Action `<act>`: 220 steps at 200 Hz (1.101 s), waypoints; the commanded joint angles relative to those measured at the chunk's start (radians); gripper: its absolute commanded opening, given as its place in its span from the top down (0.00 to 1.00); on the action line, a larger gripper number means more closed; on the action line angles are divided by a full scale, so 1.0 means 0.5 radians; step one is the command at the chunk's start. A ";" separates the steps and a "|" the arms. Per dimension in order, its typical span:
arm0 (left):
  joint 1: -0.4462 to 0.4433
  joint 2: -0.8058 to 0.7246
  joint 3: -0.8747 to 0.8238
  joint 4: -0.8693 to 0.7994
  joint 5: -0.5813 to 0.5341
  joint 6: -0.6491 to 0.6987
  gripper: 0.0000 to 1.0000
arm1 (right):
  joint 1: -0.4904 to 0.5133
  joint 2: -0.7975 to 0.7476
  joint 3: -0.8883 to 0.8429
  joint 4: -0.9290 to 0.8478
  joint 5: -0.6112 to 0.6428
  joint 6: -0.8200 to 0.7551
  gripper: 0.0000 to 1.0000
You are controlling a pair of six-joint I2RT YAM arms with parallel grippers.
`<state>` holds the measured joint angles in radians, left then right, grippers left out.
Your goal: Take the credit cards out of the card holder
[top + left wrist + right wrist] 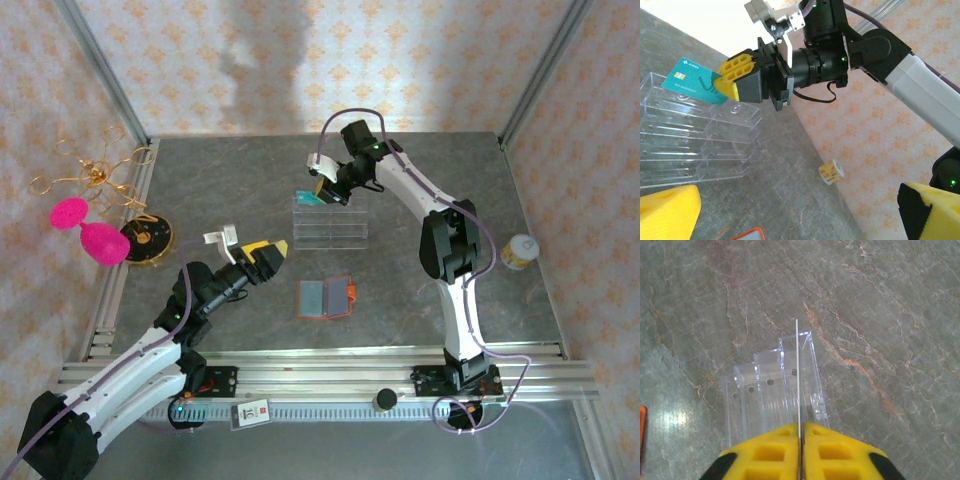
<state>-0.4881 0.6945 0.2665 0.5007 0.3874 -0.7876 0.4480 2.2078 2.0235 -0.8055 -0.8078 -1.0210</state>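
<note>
The orange-red card holder (325,298) lies open on the table, grey inner panel up, and its corner (747,235) and edge (642,430) show in the wrist views. My right gripper (325,192) (722,82) (801,435) is shut on the teal credit card (307,197) (690,80) (797,375). It holds the card upright over the rearmost slot of the clear rack (330,222) (690,145) (775,390). My left gripper (275,250) (800,215) hovers open and holding nothing, left of the card holder, its yellow fingers (665,215) far apart.
A small yellow-and-white cup (520,250) (831,171) lies by the right wall. At the left stand a gold wire stand (95,170), pink fluffy pieces (95,235) and a dark round disc (150,240). Metal rails (330,370) run along the near edge.
</note>
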 commanded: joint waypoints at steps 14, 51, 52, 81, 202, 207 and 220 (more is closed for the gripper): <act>0.025 -0.020 -0.021 0.089 0.059 -0.032 0.01 | 0.003 0.015 0.036 0.073 0.036 0.133 0.73; 0.024 -0.085 -0.039 0.064 0.008 -0.048 0.01 | 0.003 -0.071 0.011 0.241 0.026 0.323 0.67; 0.025 -0.087 -0.041 0.062 0.005 -0.048 0.01 | 0.003 -0.076 0.008 0.248 0.023 0.330 0.66; 0.026 -0.161 -0.069 0.094 -0.061 -0.081 0.01 | 0.015 -0.264 -0.152 0.505 -0.069 0.587 0.62; 0.033 -0.132 -0.218 -0.024 -0.333 -0.280 0.01 | 0.921 -1.230 -1.920 1.314 1.407 2.369 0.62; 0.034 -0.117 -0.195 -0.099 -0.355 -0.266 0.01 | 0.966 -1.239 -1.963 1.290 1.461 2.402 0.62; 0.034 -0.073 -0.147 -0.203 -0.355 -0.209 0.05 | 1.056 -1.249 -2.047 1.241 1.581 2.504 0.62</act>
<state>-0.4812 0.6315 0.1505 0.5076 0.2466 -0.9161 0.9192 1.6234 1.0698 -0.1265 -0.2516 0.0662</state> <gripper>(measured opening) 0.986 0.381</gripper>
